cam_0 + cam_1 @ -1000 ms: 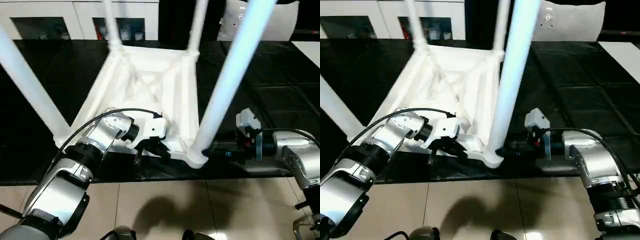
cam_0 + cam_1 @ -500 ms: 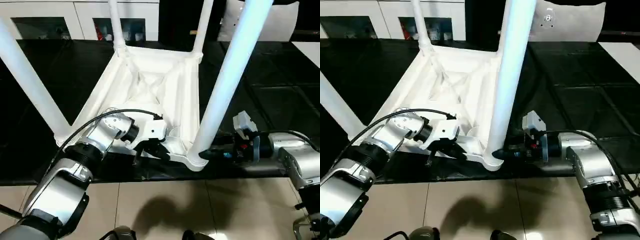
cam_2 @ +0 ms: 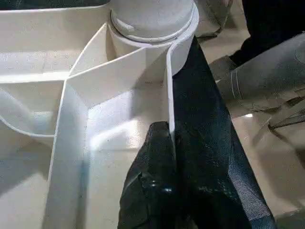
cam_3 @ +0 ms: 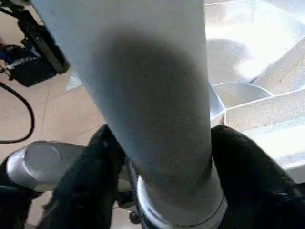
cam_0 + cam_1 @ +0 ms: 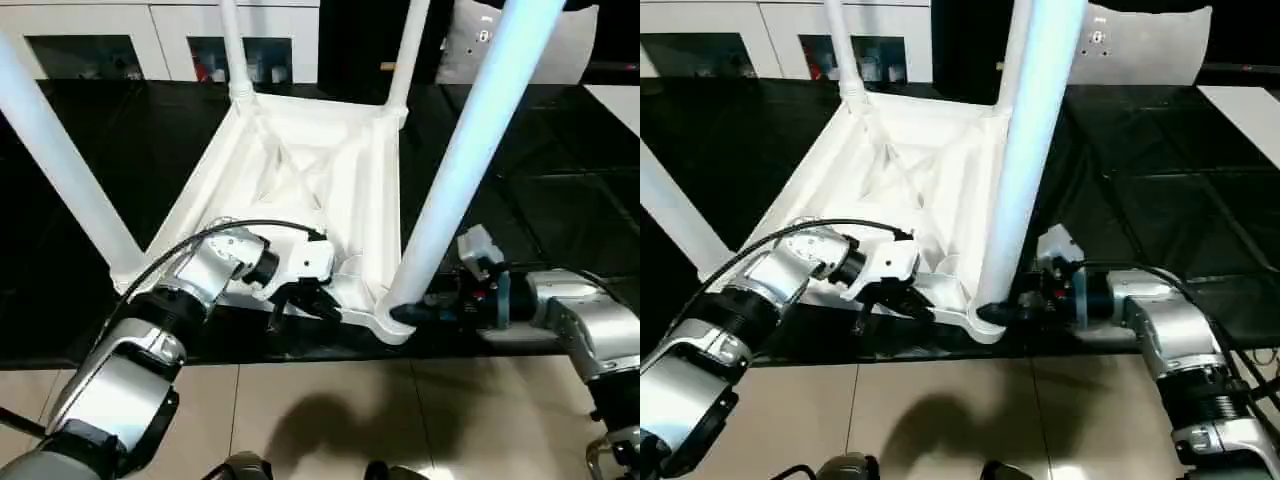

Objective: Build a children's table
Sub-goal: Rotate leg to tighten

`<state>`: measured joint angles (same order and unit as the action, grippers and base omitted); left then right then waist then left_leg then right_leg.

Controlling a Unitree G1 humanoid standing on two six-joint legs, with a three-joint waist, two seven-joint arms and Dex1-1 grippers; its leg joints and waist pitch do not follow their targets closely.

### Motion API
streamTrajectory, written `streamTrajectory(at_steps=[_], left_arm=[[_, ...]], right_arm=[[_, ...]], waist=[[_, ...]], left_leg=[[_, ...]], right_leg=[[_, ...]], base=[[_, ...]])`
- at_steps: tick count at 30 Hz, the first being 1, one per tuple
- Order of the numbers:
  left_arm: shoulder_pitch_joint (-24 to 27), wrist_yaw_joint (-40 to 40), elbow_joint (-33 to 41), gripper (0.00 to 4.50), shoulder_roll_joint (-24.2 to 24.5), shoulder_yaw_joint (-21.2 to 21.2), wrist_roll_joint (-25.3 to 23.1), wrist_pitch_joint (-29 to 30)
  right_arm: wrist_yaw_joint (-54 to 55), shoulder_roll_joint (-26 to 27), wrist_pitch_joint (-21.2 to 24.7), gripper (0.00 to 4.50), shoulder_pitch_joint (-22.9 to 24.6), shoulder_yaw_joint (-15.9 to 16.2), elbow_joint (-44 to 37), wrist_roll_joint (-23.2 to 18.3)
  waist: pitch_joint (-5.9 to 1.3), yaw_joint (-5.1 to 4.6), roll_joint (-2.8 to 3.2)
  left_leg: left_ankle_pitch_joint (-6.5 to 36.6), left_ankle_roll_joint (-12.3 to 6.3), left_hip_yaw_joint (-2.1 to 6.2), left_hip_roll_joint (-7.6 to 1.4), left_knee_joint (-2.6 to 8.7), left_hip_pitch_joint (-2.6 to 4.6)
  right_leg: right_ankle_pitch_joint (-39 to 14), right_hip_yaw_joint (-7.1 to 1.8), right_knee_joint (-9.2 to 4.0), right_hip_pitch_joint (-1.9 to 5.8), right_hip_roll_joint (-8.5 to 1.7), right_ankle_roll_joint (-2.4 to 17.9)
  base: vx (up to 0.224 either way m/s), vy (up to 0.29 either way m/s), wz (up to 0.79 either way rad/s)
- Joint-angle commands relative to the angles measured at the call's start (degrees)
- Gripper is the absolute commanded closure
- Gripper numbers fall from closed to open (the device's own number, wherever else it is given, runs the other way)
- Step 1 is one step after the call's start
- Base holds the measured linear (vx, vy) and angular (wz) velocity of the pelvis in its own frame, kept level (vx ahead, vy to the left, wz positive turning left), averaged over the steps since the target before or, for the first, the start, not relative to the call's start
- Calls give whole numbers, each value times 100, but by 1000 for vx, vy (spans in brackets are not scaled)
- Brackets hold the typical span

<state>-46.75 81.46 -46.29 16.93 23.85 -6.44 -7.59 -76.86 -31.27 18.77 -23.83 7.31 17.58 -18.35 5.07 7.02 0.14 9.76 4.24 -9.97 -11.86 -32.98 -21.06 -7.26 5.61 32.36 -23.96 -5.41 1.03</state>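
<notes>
Judging the upturned children's table (image 5: 300,180) on the desk (image 5: 560,170) light, stiff and slick, I keep my left hand (image 5: 305,298) pinched on its thin rim and my right hand (image 5: 1012,305) straddling the near leg (image 5: 455,170) low by its socket.

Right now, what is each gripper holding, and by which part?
The left gripper pinches the tabletop's near rim wall. The right gripper straddles the near-right leg at its base, by the socket.

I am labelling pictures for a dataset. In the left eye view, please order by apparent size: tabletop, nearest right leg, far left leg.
1. Tabletop, largest.
2. Nearest right leg; closeness to the camera enlarges it.
3. Far left leg, smallest.
</notes>
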Motion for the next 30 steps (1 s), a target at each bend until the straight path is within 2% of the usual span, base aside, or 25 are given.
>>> streamTrajectory(at_steps=[1,10,15,17,18,19,20,21,22,23,24,25,26,27,28,29,30], left_arm=[[104,154,73,450,-105,236,-99,-80],[120,130,74,450,-99,226,-122,-73],[127,19,64,450,-103,209,-151,18],[103,-359,1,450,-201,141,-210,349],[96,-467,-5,450,-240,107,-208,469],[90,-567,-8,450,-278,74,-202,584],[66,-875,-9,450,-423,-32,-165,945],[66,-875,-9,450,-423,-32,-165,945],[3,-1432,-44,450,-733,-262,-40,1560],[-19,-1573,-52,450,-822,-328,4,1715],[-56,-1747,-81,450,-925,-410,56,1854],[-149,-2130,-186,450,-1129,-562,136,2055],[-176,-2232,-219,450,-1185,-599,155,2098],[-187,-2282,-234,450,-1210,-615,160,2115],[-304,-2789,-407,450,-1471,-766,210,2206],[-331,-2926,-443,450,-1545,-811,219,2223],[-349,-3018,-468,450,-1595,-841,226,2234]], right_arm=[[36,-34,2,144,39,14,-91,41],[-63,-11,206,222,13,-37,-68,-161],[-29,5,271,239,108,-47,-193,-208],[237,111,408,241,185,-105,-295,-225],[366,158,426,241,200,-119,-319,-197],[493,205,441,241,213,-133,-342,-168],[1178,423,505,241,154,-197,-239,60],[1178,423,505,241,154,-197,-239,60],[2360,863,605,243,17,-361,-31,376],[2685,989,640,243,-25,-415,18,451],[3004,1119,728,243,-75,-488,53,493],[3615,1369,887,247,-169,-620,124,582],[3791,1440,920,248,-193,-658,143,611],[3873,1471,927,249,-203,-672,150,631],[4699,1820,895,249,-313,-867,262,763],[4903,1921,848,249,-341,-926,290,779],[5041,1990,816,249,-360,-966,309,790]], waist=[[-483,-21,-76],[-486,-8,-79],[-483,3,-81],[-479,8,-84],[-435,16,-71],[-426,13,-83],[-406,5,-84],[-389,-15,-88],[-349,-59,-71],[-300,-108,-77],[-289,-150,-81],[-296,-280,-101],[-291,-329,-92],[-314,-410,-80],[-308,-489,-28],[-306,-581,11],[-306,-581,11]], left_leg=[[955,-516,-28,-144,328,51],[910,-526,-28,-142,322,44],[903,-537,-31,-140,317,47],[914,-521,-35,-141,319,47],[979,-513,-31,-140,333,47],[1097,-467,-35,-129,340,62],[1239,-392,-28,-123,349,70],[1308,-338,-23,-116,353,64],[1521,-189,3,-103,376,85],[1692,-121,10,-76,381,92],[1837,-47,24,-50,370,120],[2025,46,77,9,353,102],[2066,59,92,8,354,93],[2167,32,118,20,350,91],[2316,-59,135,-7,359,131],[2478,-105,166,-48,397,101],[2478,-105,166,-48,397,101]], right_leg=[[-1488,-252,-259,381,-305,1365],[-1485,-251,-254,382,-304,1337],[-1466,-253,-256,381,-303,1340],[-1532,-258,-261,381,-301,1302],[-1676,-253,-287,359,-302,1274],[-1937,-250,-324,352,-301,1203],[-2299,-247,-360,342,-310,1093],[-2472,-246,-370,333,-303,1031],[-2985,-217,-429,301,-308,888],[-3338,-193,-482,278,-302,768],[-3668,-169,-529,272,-306,632],[-4232,-69,-628,307,-302,253],[-4266,-32,-652,315,-290,181],[-4297,42,-731,346,-287,31],[-4163,95,-794,336,-289,52],[-3838,148,-795,375,-279,135],[-3838,148,-795,375,-279,135]], base=[[0,0,0],[0,0,0],[0,0,0],[0,0,0],[0,0,0],[0,0,0],[0,0,0],[0,0,0],[-59,-6,-3],[-62,-3,-6],[-62,-3,-6],[-56,16,-13],[-56,38,-16],[-56,38,-16],[-38,53,-12],[-22,51,-11],[-22,51,-11]])
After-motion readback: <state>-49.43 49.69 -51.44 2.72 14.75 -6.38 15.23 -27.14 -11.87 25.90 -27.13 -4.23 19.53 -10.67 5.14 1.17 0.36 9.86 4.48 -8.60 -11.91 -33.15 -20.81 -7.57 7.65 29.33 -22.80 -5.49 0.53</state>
